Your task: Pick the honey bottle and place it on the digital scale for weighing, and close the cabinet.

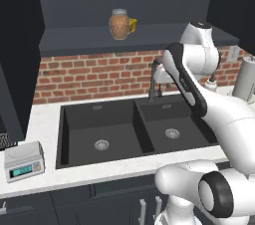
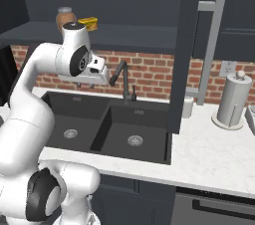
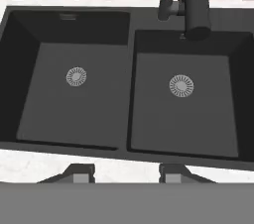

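The honey bottle [image 1: 119, 24], an amber-brown jar with a pale lid, stands on the shelf of the open cabinet [image 1: 99, 41], also seen as honey bottle [image 2: 65, 16] behind my arm. The cabinet door [image 2: 180, 45] stands swung out, its long silver handle [image 2: 211, 45] facing right. The digital scale [image 1: 24, 162] sits on the counter left of the sink, nothing on its plate. My gripper [image 3: 126, 173] is open and holds nothing; it hangs over the sink's front rim, well below the shelf. The gripper [image 2: 85, 85] points down beside the faucet.
A yellow container [image 1: 132, 25] stands right behind the bottle. The dark double sink [image 3: 130, 84] and its black faucet [image 2: 124, 82] lie under the hand. A soap dispenser [image 2: 188, 105] and paper towel roll [image 2: 231, 99] stand on the right counter.
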You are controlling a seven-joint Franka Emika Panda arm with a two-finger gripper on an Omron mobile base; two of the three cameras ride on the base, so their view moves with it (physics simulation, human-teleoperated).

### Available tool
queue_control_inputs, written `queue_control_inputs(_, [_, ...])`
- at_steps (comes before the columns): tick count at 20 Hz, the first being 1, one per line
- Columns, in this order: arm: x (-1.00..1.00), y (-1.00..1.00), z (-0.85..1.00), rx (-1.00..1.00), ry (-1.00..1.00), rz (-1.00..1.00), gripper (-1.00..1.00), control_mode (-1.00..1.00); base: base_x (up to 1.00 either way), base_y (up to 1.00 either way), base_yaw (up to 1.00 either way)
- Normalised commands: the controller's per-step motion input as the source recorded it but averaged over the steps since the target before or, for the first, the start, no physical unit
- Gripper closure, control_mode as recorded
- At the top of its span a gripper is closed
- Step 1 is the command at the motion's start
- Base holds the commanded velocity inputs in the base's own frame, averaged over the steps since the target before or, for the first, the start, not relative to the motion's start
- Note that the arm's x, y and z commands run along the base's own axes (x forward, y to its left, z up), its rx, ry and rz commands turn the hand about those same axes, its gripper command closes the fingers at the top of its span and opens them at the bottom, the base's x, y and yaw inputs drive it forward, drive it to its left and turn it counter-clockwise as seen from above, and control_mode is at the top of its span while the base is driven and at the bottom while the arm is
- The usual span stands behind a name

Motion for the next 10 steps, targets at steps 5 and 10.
queue_control_inputs(5, [-0.43, 0.05, 0.00, -0.01, -0.10, 0.01, -1.00, -1.00, 0.00, 0.00, 0.00])
queue_control_inputs(10, [-0.70, 0.15, 0.27, 0.00, -0.42, 0.08, -1.00, -1.00, 0.00, 0.00, 0.00])
